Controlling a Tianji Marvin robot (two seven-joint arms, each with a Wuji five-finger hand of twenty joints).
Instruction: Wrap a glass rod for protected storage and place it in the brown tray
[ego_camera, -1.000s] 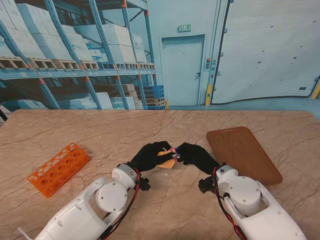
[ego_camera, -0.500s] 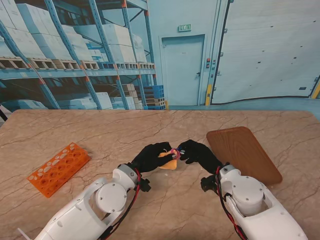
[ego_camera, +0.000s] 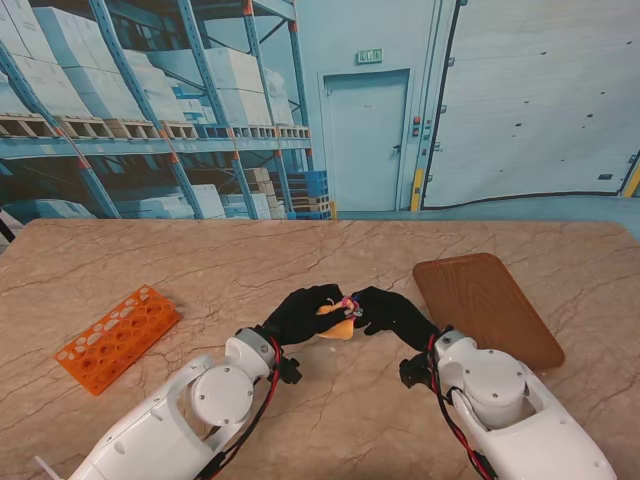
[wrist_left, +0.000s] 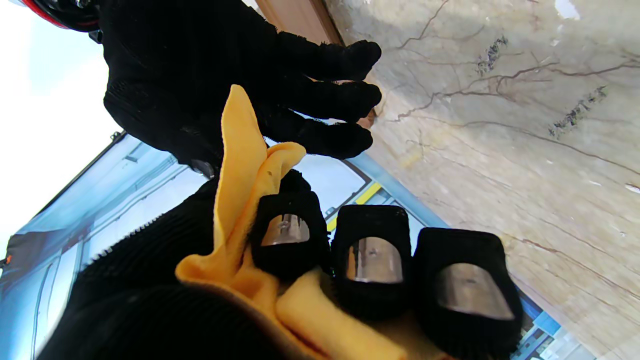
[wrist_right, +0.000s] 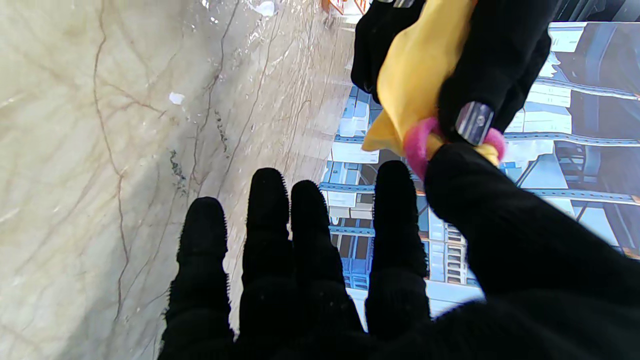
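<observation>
Left hand: the black-gloved left hand (ego_camera: 303, 312) is grasping a yellow cloth bundle (ego_camera: 336, 322), its fingers (wrist_left: 372, 260) curling over the folds in the left wrist view, with metal plates showing at the fingertips.

Right hand: the right hand (ego_camera: 385, 312) is meeting the left one over the middle of the table (ego_camera: 250, 260). Its thumb is pressing at the pink band (wrist_right: 417, 142) on the near end of the bundle, while its other four fingers (wrist_right: 305, 220) are lying straight and apart, not curled round anything. Whether the thumb is truly pinching the band, I cannot tell.

Glass rod: no glass is showing in any view; it may be lying inside the cloth, but that cannot be confirmed.

Bundle axis: in the stand view the yellow bundle is running roughly left to right between the two hands, its right end, the banded one, pointing toward the right hand. It is being held between the hands; whether it is touching the marble I cannot tell.

Pink band: it is ringing the cloth end, just beside the left hand's fingertip.

Brown tray: the brown tray (ego_camera: 487, 305) is lying flat to the right of the hands, near but apart from them, holding nothing.

Orange rack: an orange tube rack (ego_camera: 115, 337) is sitting well to the left.
</observation>
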